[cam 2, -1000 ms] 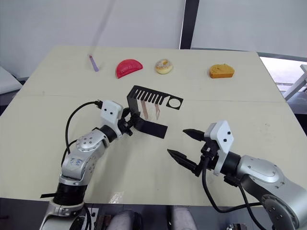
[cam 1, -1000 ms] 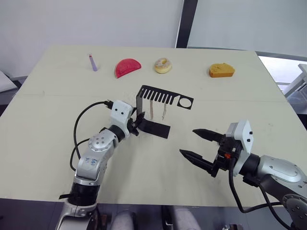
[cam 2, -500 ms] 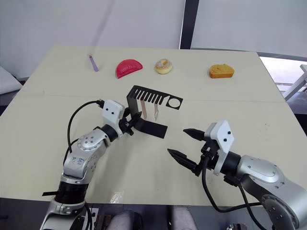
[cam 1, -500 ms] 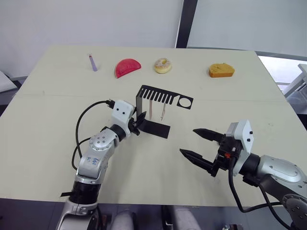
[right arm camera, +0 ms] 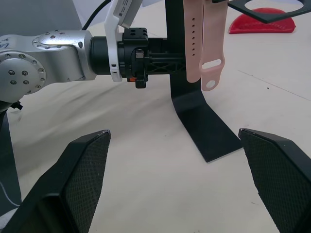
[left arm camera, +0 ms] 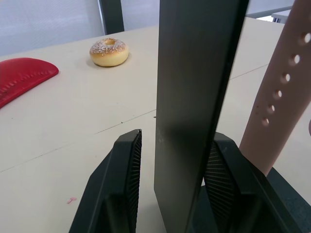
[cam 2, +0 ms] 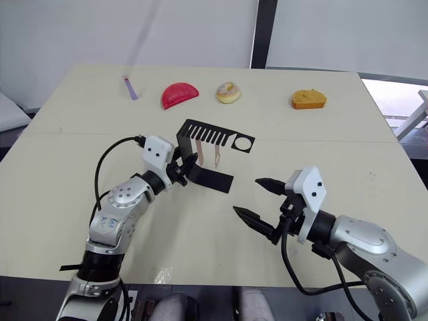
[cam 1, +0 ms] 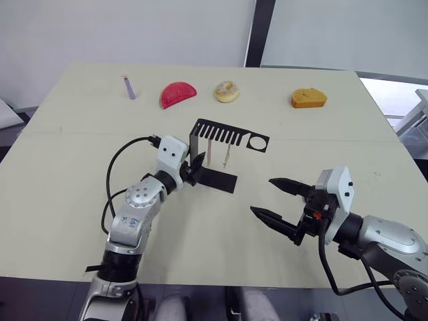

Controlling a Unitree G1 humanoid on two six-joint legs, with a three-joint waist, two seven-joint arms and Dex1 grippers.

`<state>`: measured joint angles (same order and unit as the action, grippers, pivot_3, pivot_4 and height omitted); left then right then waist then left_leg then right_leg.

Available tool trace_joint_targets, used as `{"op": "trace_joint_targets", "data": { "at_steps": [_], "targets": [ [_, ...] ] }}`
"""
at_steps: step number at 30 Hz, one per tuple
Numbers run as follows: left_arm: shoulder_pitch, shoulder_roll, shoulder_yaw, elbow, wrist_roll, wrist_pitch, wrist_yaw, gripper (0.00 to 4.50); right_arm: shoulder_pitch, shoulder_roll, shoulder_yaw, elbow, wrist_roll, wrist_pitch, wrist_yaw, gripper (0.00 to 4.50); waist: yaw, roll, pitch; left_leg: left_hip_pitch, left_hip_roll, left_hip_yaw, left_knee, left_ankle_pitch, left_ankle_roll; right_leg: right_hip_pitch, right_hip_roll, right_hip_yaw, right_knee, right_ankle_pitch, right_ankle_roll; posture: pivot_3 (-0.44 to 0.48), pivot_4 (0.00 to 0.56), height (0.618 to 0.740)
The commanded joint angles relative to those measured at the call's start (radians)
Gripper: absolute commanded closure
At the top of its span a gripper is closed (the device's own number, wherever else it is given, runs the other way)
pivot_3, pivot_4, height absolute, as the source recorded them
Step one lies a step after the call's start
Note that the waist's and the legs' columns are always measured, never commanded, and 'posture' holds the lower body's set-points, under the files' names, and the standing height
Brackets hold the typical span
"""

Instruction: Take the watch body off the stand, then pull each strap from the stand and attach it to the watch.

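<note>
The left claw has its two fingers set on either side of the upright of the stand, about to clasp that thin black plate; in the left wrist view the plate rises straight up between the two ribbed pads. So the stand is about to be braced from the robot's left side, low on its upright, just above the flat base.

From there the comb-slotted arm runs away to the robot's right, ending in the round ring, which looks empty; I can't spot the watch body anywhere. The two straps hang from the comb slots with their long axis vertical, side by side, free ends dangling above the base.

The right claw hangs well apart above the desk, fingers spread wide and holding nothing. The straps lie ahead of it and toward the robot's left, so I'd judge this arm is the one to reach in and pull a strap.
</note>
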<state>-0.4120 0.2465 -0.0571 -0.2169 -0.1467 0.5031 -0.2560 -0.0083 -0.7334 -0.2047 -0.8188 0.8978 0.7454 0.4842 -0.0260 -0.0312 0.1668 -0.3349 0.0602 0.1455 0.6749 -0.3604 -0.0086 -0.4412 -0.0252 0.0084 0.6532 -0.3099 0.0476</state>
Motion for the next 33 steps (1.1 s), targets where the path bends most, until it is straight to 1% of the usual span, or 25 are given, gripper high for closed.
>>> {"op": "trace_joint_targets", "data": {
  "at_steps": [1, 3, 4, 14, 18, 21, 26, 29, 33],
  "targets": [
    [-0.011, -0.006, 0.004, -0.017, 0.005, -0.014, -0.001, 3.42, -0.011, 0.007, -0.027, -0.010, 0.009, -0.015, -0.023, 0.00, 0.000, 0.000, 0.000, 0.000, 0.000, 0.000, 0.000, 0.000, 0.000, 0.000, 0.000, 0.000, 0.000, 0.000, 0.000, 0.000, 0.150, 0.737],
    [-0.014, -0.012, 0.001, -0.016, 0.004, -0.023, -0.002, 4.45, -0.014, 0.007, -0.027, -0.007, 0.010, -0.015, -0.024, 0.00, 0.000, 0.000, 0.000, 0.000, 0.000, 0.000, 0.000, 0.000, 0.000, 0.000, 0.000, 0.000, 0.000, 0.000, 0.000, 0.000, 0.150, 0.737],
    [-0.016, -0.016, -0.004, -0.015, 0.006, -0.024, 0.000, 4.49, -0.015, 0.007, -0.027, -0.006, 0.010, -0.014, -0.025, 0.00, 0.000, 0.000, 0.000, 0.000, 0.000, 0.000, 0.000, 0.000, 0.000, 0.000, 0.000, 0.000, 0.000, 0.000, 0.000, 0.000, 0.150, 0.737],
    [-0.032, -0.054, -0.019, -0.015, 0.047, -0.015, 0.030, 4.49, -0.018, 0.007, -0.026, -0.016, 0.015, -0.010, -0.045, 0.00, 0.001, 0.000, 0.000, 0.000, 0.000, 0.000, 0.000, 0.000, 0.000, 0.000, 0.000, 0.000, 0.000, 0.000, 0.000, 0.000, 0.150, 0.737],
    [-0.032, -0.088, -0.027, -0.016, 0.066, -0.007, 0.066, 4.49, -0.024, 0.016, -0.021, -0.025, 0.008, -0.009, -0.078, 0.00, 0.001, 0.000, 0.000, 0.000, 0.000, 0.000, 0.001, 0.000, 0.000, 0.000, 0.000, 0.000, 0.000, 0.000, 0.000, 0.000, 0.150, 0.737],
    [-0.038, -0.125, -0.033, -0.007, 0.079, -0.009, 0.099, 4.49, -0.045, 0.038, -0.003, -0.033, -0.001, 0.001, -0.136, 0.00, 0.001, 0.000, 0.000, 0.000, 0.000, 0.000, 0.001, 0.000, 0.000, 0.000, 0.000, 0.000, 0.000, 0.000, 0.000, 0.000, 0.150, 0.737],
    [-0.061, -0.179, -0.046, 0.029, 0.100, -0.025, 0.137, 4.49, -0.098, 0.078, 0.074, -0.062, -0.061, 0.034, -0.253, 0.00, 0.001, 0.000, 0.000, -0.001, 0.000, 0.000, 0.001, 0.000, 0.000, 0.000, 0.000, 0.000, 0.000, 0.000, 0.000, 0.000, 0.150, 0.737],
    [-0.081, -0.210, -0.054, 0.060, 0.115, -0.040, 0.162, 4.49, -0.146, 0.134, 0.121, -0.065, -0.097, 0.073, -0.356, 0.00, 0.001, 0.000, 0.000, -0.001, 0.000, 0.000, 0.002, 0.000, 0.000, -0.001, 0.000, 0.000, 0.001, 0.000, 0.000, 0.000, 0.150, 0.737],
    [-0.085, -0.224, -0.058, 0.070, 0.125, -0.052, 0.169, 4.49, -0.209, 0.196, 0.177, -0.053, -0.152, 0.112, -0.440, 0.00, -0.001, 0.000, 0.000, -0.001, 0.000, 0.000, 0.001, 0.000, 0.000, -0.002, 0.000, 0.000, 0.001, 0.000, 0.000, 0.000, 0.150, 0.737]
  ]
}}
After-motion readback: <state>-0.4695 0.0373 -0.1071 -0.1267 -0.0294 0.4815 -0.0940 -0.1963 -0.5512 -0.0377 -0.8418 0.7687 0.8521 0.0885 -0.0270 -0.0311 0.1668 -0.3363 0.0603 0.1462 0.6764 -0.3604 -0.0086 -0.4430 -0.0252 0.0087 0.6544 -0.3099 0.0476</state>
